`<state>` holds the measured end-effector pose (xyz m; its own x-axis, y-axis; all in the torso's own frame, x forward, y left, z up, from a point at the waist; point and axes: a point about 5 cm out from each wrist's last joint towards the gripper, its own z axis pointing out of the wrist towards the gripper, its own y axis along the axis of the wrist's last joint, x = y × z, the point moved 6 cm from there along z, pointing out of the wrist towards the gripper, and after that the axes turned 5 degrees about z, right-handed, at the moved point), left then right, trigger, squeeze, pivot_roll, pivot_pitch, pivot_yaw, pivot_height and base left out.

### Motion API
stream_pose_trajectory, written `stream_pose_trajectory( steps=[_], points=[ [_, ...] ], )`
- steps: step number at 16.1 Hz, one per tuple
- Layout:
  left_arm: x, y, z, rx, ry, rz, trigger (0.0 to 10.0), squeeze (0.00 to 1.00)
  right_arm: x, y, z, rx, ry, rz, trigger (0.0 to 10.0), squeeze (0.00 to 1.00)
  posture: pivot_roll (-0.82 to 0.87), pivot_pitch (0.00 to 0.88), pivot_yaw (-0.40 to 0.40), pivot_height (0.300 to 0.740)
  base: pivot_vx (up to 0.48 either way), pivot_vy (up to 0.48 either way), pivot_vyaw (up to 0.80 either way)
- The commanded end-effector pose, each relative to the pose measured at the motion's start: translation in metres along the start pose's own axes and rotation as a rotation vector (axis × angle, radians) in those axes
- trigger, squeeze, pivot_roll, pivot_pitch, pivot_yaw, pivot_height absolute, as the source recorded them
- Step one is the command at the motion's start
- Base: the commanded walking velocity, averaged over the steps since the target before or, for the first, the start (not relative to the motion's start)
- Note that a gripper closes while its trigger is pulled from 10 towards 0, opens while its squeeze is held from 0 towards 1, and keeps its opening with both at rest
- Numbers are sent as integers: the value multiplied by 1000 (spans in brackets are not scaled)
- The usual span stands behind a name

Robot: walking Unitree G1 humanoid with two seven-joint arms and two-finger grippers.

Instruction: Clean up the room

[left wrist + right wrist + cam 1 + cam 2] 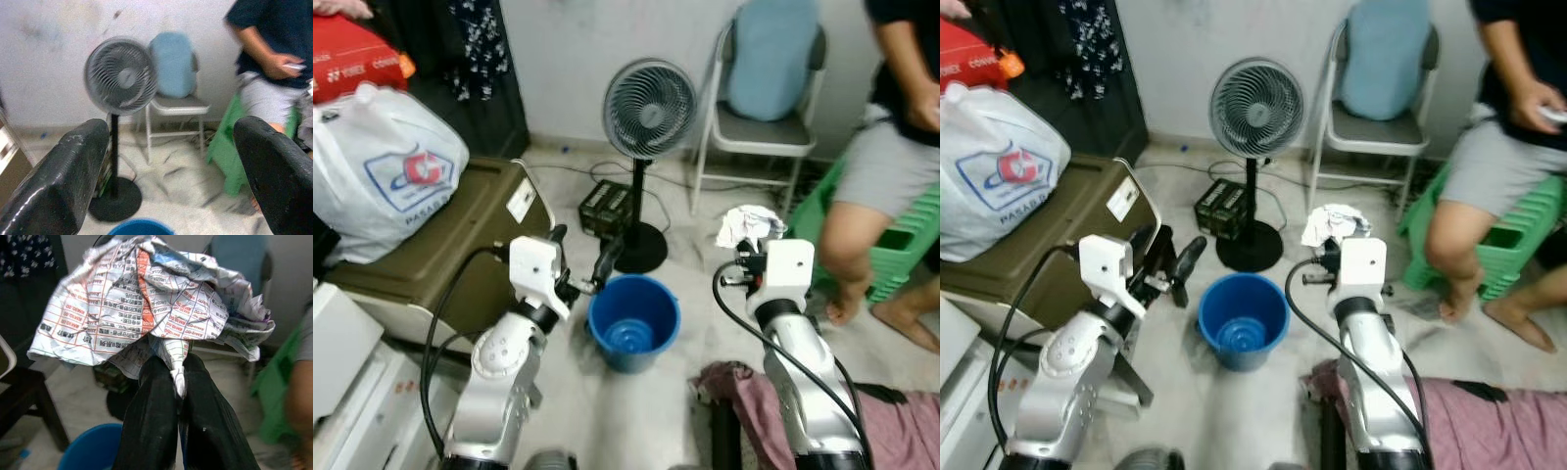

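I'm facing a pale wall [568, 59]; far ahead a fan [649, 110] is standing on grey floor [695, 245], a chair [766, 108] right of it.

Crumpled printed newspaper [146, 308] pinched in matt black right gripper [178, 382], glossy blue plastic bucket [633, 321], grey plastic fan [649, 108] on matt black base, green plastic stool [1513, 245], glossy white plastic bag [382, 171], maroon cloth [1489, 421], brushed silver arms.

The crumpled paper [146, 303] clamped in the right gripper [177, 377] has rows of prices that read "RM10.00". The white plastic bag [386, 166], at about ten o'clock from the blue bucket [634, 321], reads "PASAR". The red box [352, 54] has white letters too blurry to read.
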<state>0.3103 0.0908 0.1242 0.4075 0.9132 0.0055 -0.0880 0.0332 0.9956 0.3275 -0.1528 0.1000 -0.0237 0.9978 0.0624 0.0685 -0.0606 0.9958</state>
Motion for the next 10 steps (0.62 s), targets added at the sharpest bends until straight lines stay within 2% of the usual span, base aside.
stream_pose_trajectory(
  steps=[1,5,6,8,10],
  points=[
    [2,-1,1,21,24,25,10000,0,2,1,1,-2,12,-9,10000,0,-68,49,-51,740,0,0,0],
    [7,-1,1,16,35,23,10000,0,5,3,3,-10,29,3,10000,0,-63,46,-58,740,0,0,0],
    [8,-1,0,15,36,22,10000,0,7,4,4,-17,42,-23,10000,0,-61,44,-60,740,0,0,0],
    [7,0,0,13,38,21,10000,0,8,7,5,-29,47,-30,10000,0,-60,43,-61,740,0,0,800],
    [6,0,1,10,33,21,10000,0,8,7,5,-27,48,-23,10000,0,-61,40,-62,740,281,0,731]
  ],
)
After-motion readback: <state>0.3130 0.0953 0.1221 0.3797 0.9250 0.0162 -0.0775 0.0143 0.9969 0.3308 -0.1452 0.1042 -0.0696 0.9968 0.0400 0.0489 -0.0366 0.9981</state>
